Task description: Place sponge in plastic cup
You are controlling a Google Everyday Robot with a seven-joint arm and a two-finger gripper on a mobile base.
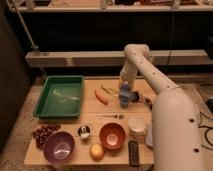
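The white arm's gripper [124, 96] hangs over the far right part of the wooden bench [90, 107], jaws clenched on a small soft blue sponge [124, 93]. The light-blue plastic cup cannot be made out apart from the sponge. A release off-centre could leave the sponge caught on the rim or tip the light cup toward the orange carrot [101, 96].

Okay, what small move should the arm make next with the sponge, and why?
Probably lower a little and line up before letting go. The gripper is shut on what looks like the small blue sponge, over the far side of the wooden table; the light-blue plastic cup directly beneath cannot be clearly told apart from it.
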